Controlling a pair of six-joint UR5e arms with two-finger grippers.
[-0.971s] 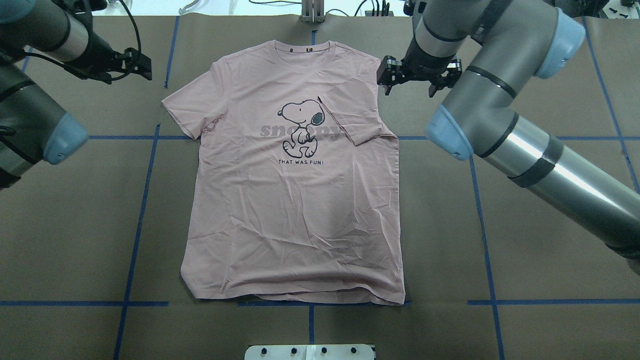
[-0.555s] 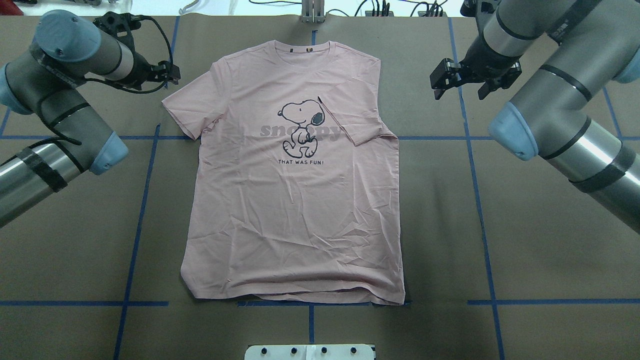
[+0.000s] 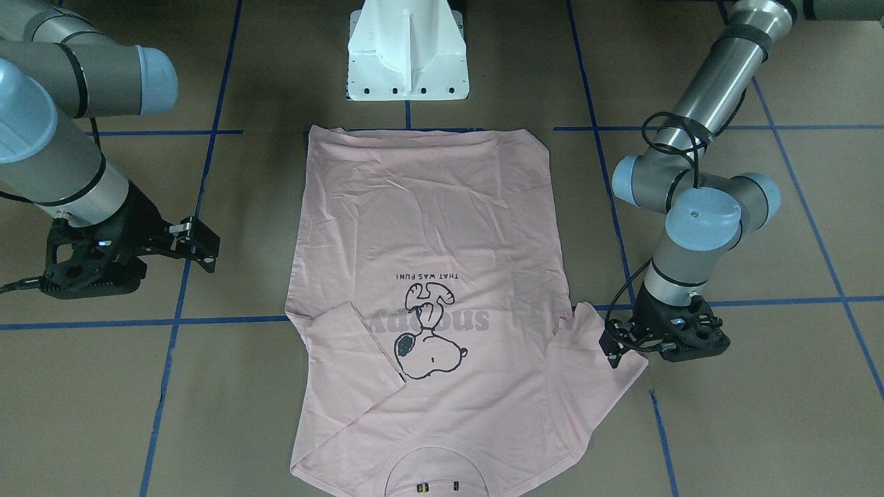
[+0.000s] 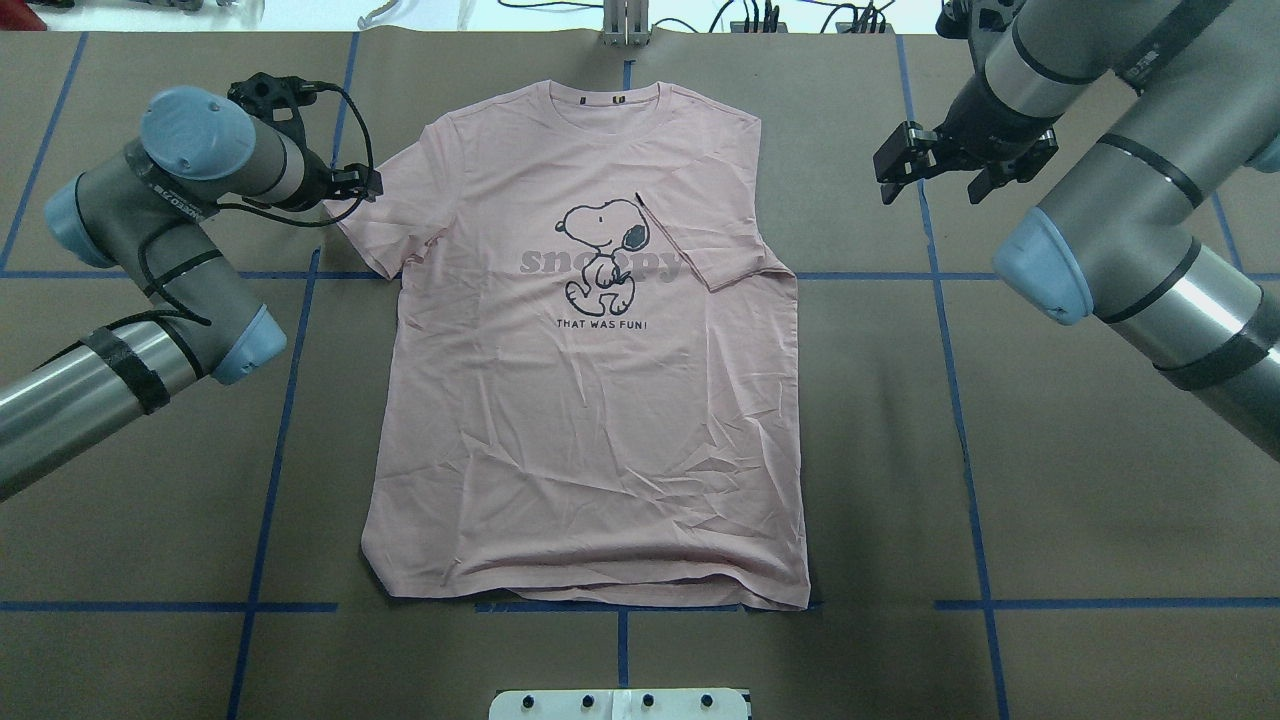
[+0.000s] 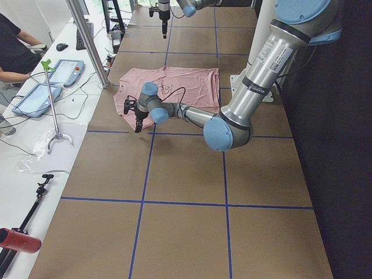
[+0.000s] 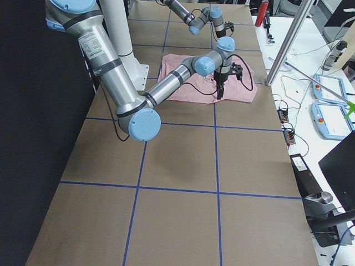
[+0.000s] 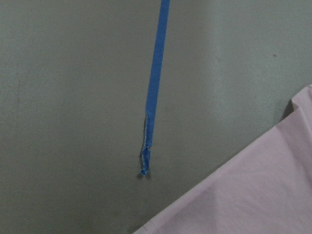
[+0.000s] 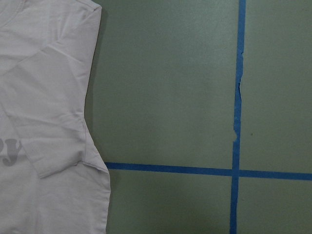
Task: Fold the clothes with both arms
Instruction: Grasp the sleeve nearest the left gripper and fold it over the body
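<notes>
Starting at the left pincer (image 4: pixel 362 184): it's down low, right at the outer edge of the T-shirt's (image 4: pixel 590 430) flat sleeve (image 4: pixel 375 225). I honestly can't tell if its fingers are spread or pressed together, and its wrist cam only shows a corner of pink cloth and blue tape (image 7: pixel 155 92). The right pincer (image 4: pixel 932 172) is spread wide with nothing in it, hanging over bare bench (image 4: pixel 1050 480) well off the shirt's other side. The shirt lies print-up in the middle of the bench, collar away from the robot. The far sleeve (image 4: pixel 705 225) is already tucked in over the lettering, so I'd say one small fold is done. The near sleeve, both side folds and the bottom-up fold are all left.
</notes>
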